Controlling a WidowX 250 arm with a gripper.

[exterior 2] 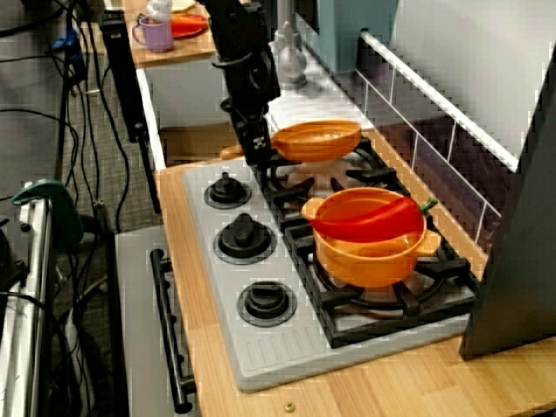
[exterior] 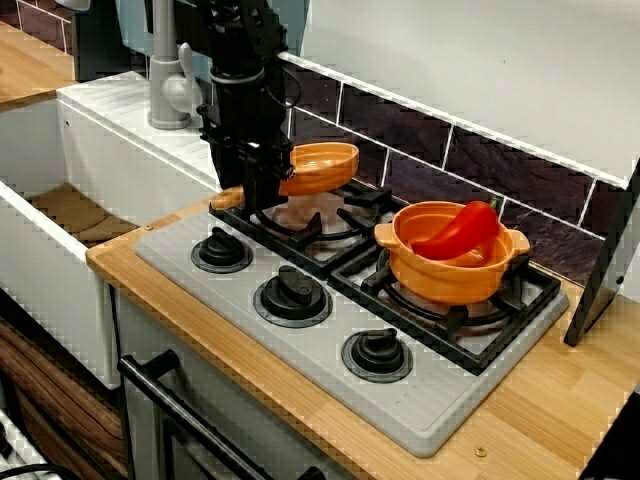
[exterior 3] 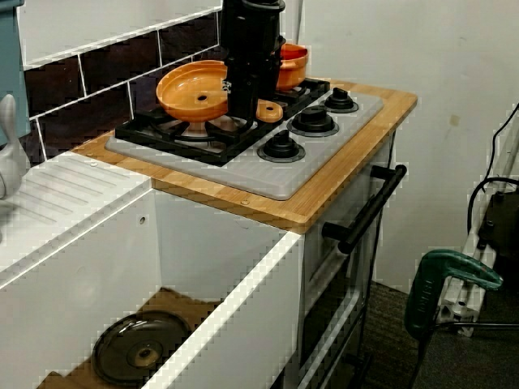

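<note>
Tool pinches the orange pan by its handle above the far burner of the stove; my fingertips are lost against dark metal. Red pepper lies in the orange pot alongside.

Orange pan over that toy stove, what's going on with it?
A black robot gripper is clamped on the handle of the pan and holds it just above one burner of the stove. On the next burner sits an orange pot with a red pepper in it. A dark lid lies in the sink beside the stove.
</note>
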